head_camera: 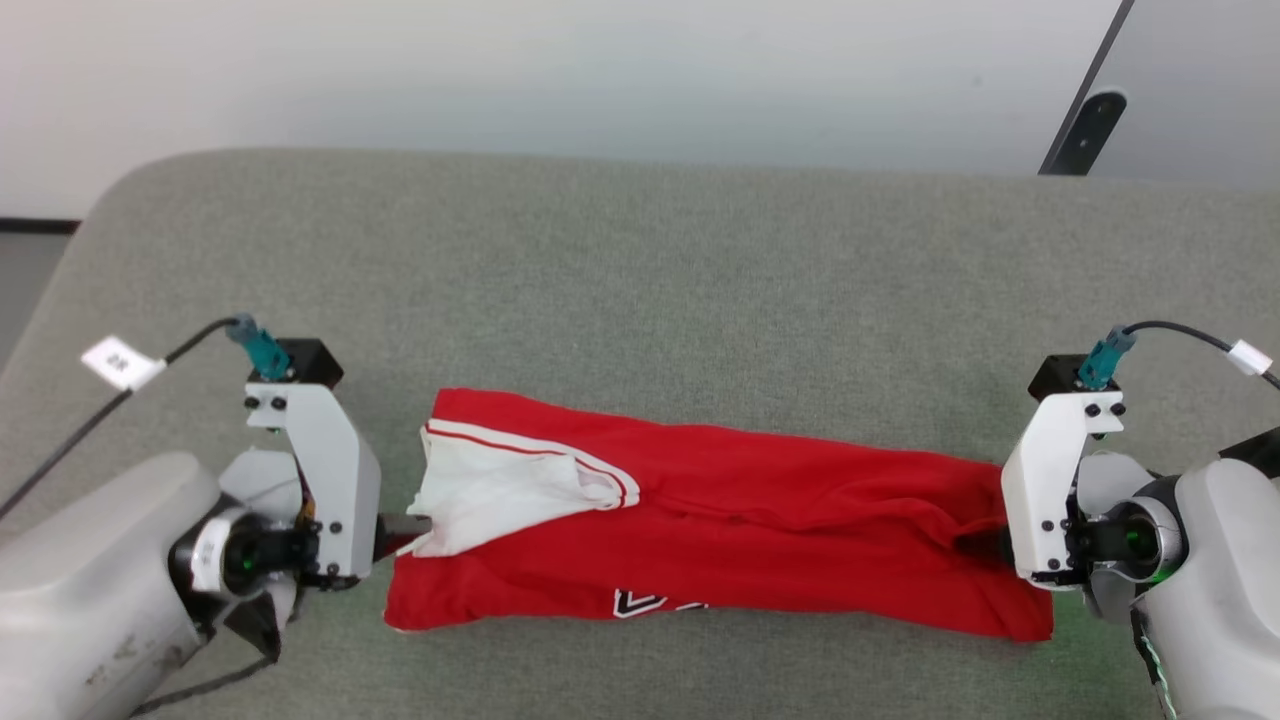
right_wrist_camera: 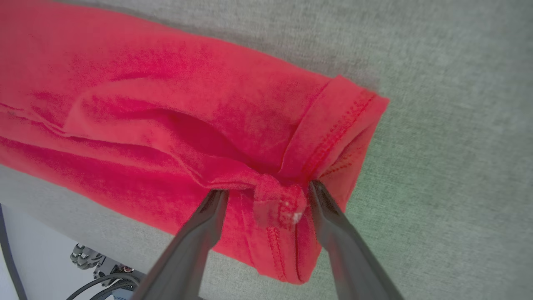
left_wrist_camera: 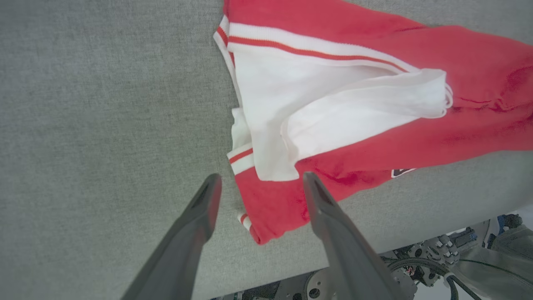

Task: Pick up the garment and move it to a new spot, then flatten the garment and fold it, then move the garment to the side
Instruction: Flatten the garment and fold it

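The big grey table (head_camera: pixel 640 260) holds the garment (head_camera: pixel 760 520), a long red strip lying across its middle. It looks soft, light and floppy, so I think it will sag and bunch when lifted. The left gripper (left_wrist_camera: pixel 258 183) is spread wide at the end with the white sleeve (head_camera: pixel 490 490). The right gripper (right_wrist_camera: pixel 266 191) is spread too, with a little lump of hem (right_wrist_camera: pixel 277 204) between its fingers. The two ends look best to hold.

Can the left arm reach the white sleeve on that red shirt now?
Likely yes: the open left gripper straddles the edge of the red jersey shirt, white fabric sleeve just ahead, nothing between.
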Tool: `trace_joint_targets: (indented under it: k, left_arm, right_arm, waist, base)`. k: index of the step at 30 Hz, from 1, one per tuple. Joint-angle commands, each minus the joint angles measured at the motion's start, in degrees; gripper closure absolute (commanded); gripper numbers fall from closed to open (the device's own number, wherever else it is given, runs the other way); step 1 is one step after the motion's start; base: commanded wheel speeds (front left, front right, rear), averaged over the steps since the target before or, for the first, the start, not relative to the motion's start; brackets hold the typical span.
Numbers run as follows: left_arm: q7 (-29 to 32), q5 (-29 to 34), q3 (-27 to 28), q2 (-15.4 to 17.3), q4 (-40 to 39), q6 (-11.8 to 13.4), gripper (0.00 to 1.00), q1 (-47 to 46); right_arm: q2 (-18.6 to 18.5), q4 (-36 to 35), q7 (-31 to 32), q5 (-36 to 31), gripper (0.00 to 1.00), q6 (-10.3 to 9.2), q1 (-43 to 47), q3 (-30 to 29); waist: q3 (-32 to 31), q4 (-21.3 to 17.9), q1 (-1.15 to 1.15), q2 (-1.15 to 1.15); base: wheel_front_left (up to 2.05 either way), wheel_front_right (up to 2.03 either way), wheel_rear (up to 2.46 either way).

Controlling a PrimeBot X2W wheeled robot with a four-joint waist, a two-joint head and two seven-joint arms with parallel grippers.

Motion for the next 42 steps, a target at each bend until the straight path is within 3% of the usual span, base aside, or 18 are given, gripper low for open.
trace_joint_targets:
  k: [1, 9, 14, 20, 27, 32, 35, 42]
  left_arm:
    - [-0.30, 0.30, 0.04, 0.12, -0.21, 0.09, 0.00, 0.81]
    - [-11.13, 2.47, 1.82, 1.05, -1.78, -2.44, 0.00, 4.50]
    - [-20.89, 5.28, 3.38, 1.49, -3.69, -3.78, 0.00, 7.18]
    - [-33.51, 8.06, 5.45, 2.10, -5.89, -3.80, 0.00, 11.45]
    - [-48.07, 11.65, 7.54, 0.83, -7.62, -2.94, 0.00, 17.21]
    - [-50.64, 15.18, 11.91, -1.80, -7.77, -2.56, 0.00, 21.87]
    - [-50.71, 19.26, 18.04, -4.32, -7.62, -1.72, 0.00, 25.77]
    - [-50.67, 31.32, 33.34, -11.85, -8.48, -3.23, 0.00, 36.33]
  right_arm:
    - [0.11, -0.24, 0.04, -0.46, 0.00, -0.07, 0.55, -0.15]
    - [-1.69, -7.18, 0.24, 1.91, 0.00, -0.07, 4.21, -0.09]
    - [-3.53, -15.32, -6.70, 4.73, 0.00, -0.07, 8.75, 0.66]
    - [-6.59, -23.66, -23.68, 6.20, 0.00, -0.07, 14.19, 3.49]
    - [-8.82, -25.80, -47.29, 3.29, 0.00, -0.06, 19.62, 7.80]
    - [-8.55, -24.07, -59.25, 1.91, 0.00, -0.07, 22.88, 9.22]
    - [-8.07, -23.01, -63.95, 1.15, 0.00, -0.07, 24.49, 9.48]
    - [-6.16, -20.71, -69.86, 0.98, 0.00, -0.07, 28.05, 8.91]
  waist:
    - [-0.79, 0.01, 0.00, 0.00]
    - [-4.88, -0.36, 0.00, 0.00]
    - [-7.29, -0.57, 0.00, 0.00]
    - [-8.71, -0.57, 0.00, 0.00]
    - [-10.05, 0.01, 0.00, 0.00]
    - [-11.08, 0.93, 0.00, 0.00]
    - [-11.87, 1.94, 0.00, 0.00]
    - [-13.53, 3.67, 0.00, 0.00]
  base:
    - [0.00, 0.00, 0.00]
    - [0.00, 0.00, 0.00]
    - [0.00, 0.00, 0.00]
    - [0.00, 0.00, 0.00]
    - [0.00, 0.00, 0.00]
    - [0.00, 0.00, 0.00]
    - [0.00, 0.00, 0.00]
    - [0.00, 0.00, 0.00]
